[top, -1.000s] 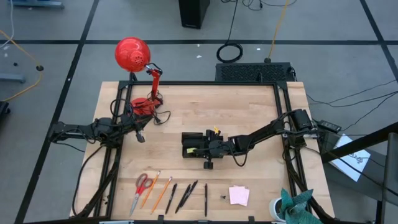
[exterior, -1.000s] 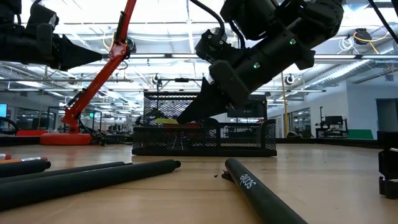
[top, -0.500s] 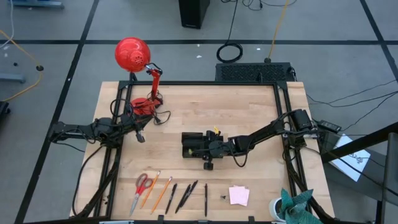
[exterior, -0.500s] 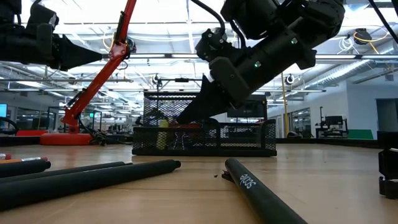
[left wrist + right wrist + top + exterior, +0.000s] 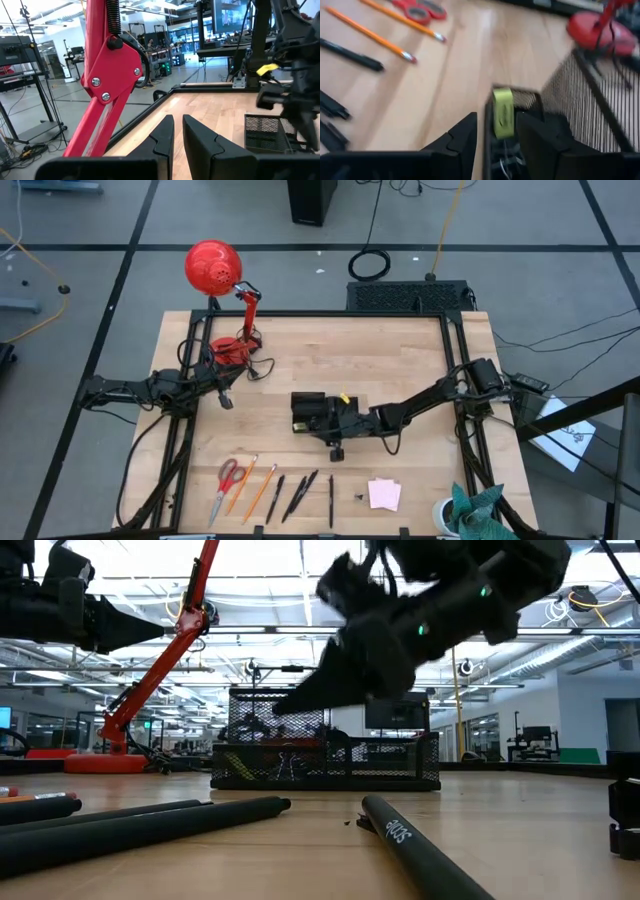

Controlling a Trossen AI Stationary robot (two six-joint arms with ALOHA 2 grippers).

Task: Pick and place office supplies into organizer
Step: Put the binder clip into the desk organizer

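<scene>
Since a second ago the right gripper (image 5: 312, 416) has shifted a little toward the left arm's side and risen above the organizer (image 5: 306, 402), while the yellow-green piece (image 5: 502, 113) that was lying flat at jaw height now leans inside the tray's wire wall. Left of all this, the left gripper (image 5: 226, 399) waits beside the red lamp's base (image 5: 232, 350), its fingers (image 5: 165, 137) almost touching and empty, exactly as before.

On the near side of the left gripper, toward the table's front edge, lie the red-handled scissors (image 5: 229, 477), then two orange pencils (image 5: 250, 486), then a row of dark pens (image 5: 302, 493), none of them touched yet.

Further right, the right gripper hangs over the organizer with its fingers parted and nothing clearly clamped; the yellow-green piece stands just beyond the fingertips, apparently resting in the front compartment, with binder clips (image 5: 507, 161) seeming to lie beneath it. Near side of that gripper and slightly right sit a tiny black clip (image 5: 359, 497) and the pink sticky-note pad (image 5: 384, 494).

Judged from this, only the small pieces are placed; scissors, pencils, pens, clip and pad remain, so the task is early.
</scene>
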